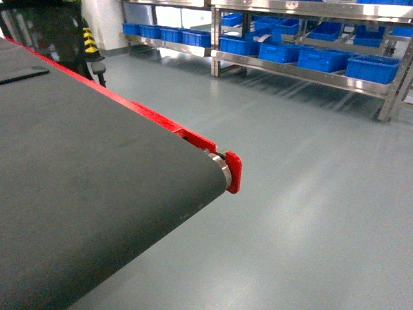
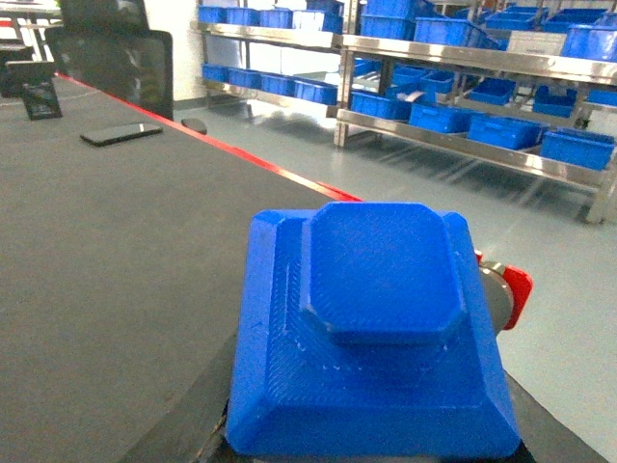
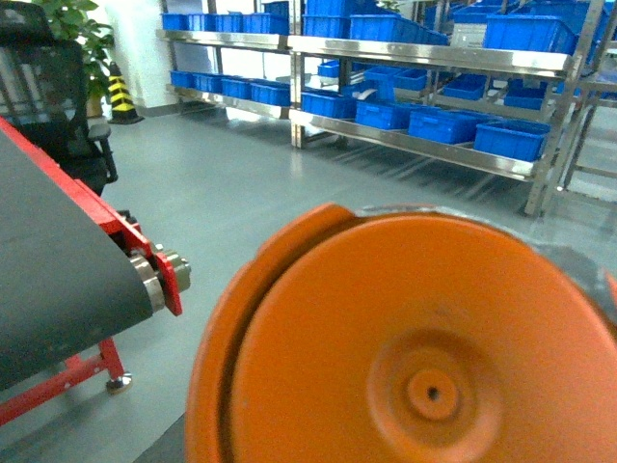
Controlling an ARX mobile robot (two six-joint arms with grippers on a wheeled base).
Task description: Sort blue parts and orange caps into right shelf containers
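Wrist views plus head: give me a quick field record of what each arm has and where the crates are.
left_wrist: blue part fills the foreground, over the dark belt
right_wrist: orange cap close to the lens
grippers: both most likely holding these objects
head: belt end with red end plate; no arms in frame
crates: blue crates on steel shelves across the floor
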